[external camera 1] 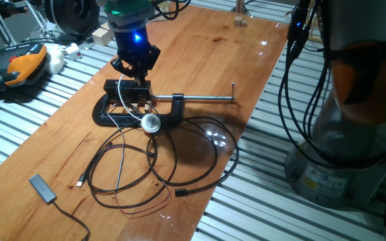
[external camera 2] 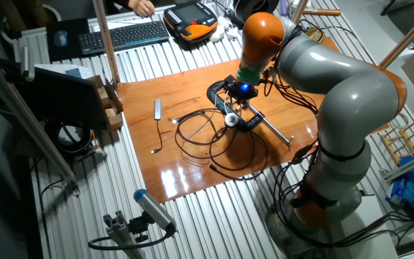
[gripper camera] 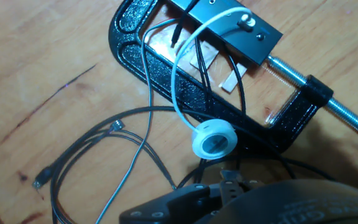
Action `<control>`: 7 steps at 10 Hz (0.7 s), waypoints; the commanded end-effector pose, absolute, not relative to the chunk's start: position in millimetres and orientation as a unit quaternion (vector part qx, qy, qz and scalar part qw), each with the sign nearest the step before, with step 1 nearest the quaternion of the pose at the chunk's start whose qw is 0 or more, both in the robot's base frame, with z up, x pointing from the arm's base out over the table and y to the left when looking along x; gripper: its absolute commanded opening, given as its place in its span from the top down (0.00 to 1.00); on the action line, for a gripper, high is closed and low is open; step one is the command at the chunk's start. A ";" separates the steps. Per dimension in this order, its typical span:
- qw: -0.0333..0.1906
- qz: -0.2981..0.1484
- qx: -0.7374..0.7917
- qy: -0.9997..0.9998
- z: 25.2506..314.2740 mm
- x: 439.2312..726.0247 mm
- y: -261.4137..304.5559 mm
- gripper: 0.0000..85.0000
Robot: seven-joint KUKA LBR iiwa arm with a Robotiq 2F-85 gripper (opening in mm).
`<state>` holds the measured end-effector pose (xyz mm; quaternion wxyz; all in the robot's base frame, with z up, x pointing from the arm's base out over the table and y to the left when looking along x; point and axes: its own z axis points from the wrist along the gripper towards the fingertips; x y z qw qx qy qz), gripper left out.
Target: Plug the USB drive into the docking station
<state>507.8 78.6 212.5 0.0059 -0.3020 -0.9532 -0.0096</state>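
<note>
The docking station (external camera 1: 121,87) is a small black box held in the jaws of a black G-clamp (external camera 1: 116,117). In the hand view the docking station (gripper camera: 229,28) lies at the top with a white cable plugged into its top. My gripper (external camera 1: 137,75) hangs just above the box, under the blue light on the hand. In the other fixed view my gripper (external camera 2: 241,98) sits over the clamp. I cannot pick out the USB drive in any view. The fingers are shut.
The clamp's steel screw (external camera 1: 206,100) sticks out to the right. A white round puck (gripper camera: 214,138) on the white cable rests on the clamp frame (gripper camera: 166,87). Black cable loops (external camera 1: 159,167) spread in front. A flat dongle (external camera 1: 42,189) lies near the front left corner.
</note>
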 end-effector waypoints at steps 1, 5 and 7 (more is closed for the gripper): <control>0.004 -0.004 -0.367 -0.930 214.7 510.9 81.6 1.00; -0.001 0.000 -0.431 -0.902 216.4 536.6 101.3 1.00; -0.011 0.000 -0.438 -0.899 204.6 547.8 100.1 1.00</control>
